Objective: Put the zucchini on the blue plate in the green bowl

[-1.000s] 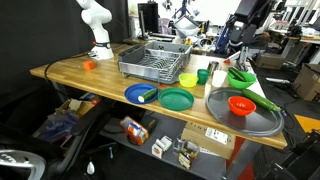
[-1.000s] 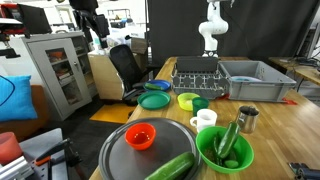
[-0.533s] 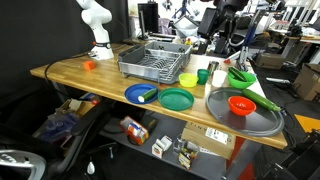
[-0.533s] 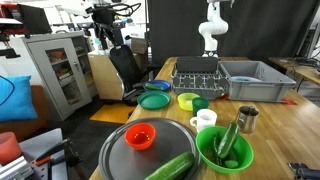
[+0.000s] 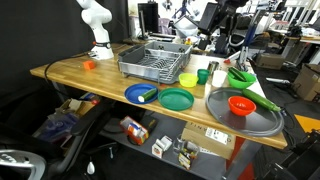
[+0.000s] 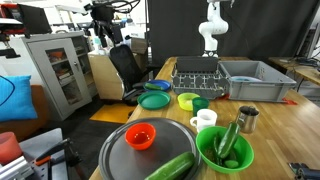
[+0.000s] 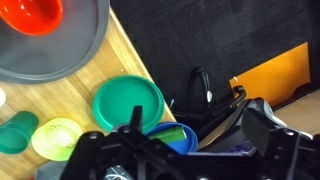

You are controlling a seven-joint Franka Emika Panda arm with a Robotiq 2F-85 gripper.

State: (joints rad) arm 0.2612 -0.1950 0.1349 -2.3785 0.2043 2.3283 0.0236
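The zucchini (image 5: 149, 96) lies on the blue plate (image 5: 134, 93) at the table's front edge. It also shows in the wrist view (image 7: 168, 132), on the blue plate (image 7: 185, 145). The blue plate shows behind the dark-green plate in an exterior view (image 6: 158, 86). The green bowl (image 5: 242, 76) (image 6: 224, 150) stands beside the grey tray and holds a long green vegetable. My gripper (image 7: 195, 122) is open and empty. It hangs high above the table in both exterior views (image 5: 214, 22) (image 6: 103, 22), far from the zucchini.
A dark-green plate (image 5: 176, 99) (image 7: 128, 103) lies next to the blue plate. A grey tray (image 5: 262, 122) carries a red bowl (image 5: 241, 104). A yellow bowl (image 5: 187, 79), cups and a dish rack (image 5: 155, 58) stand behind. A chair sits below the table edge.
My arm moved a little in the upper part of both exterior views, and is still moving slowly. The objects on the table have not moved.
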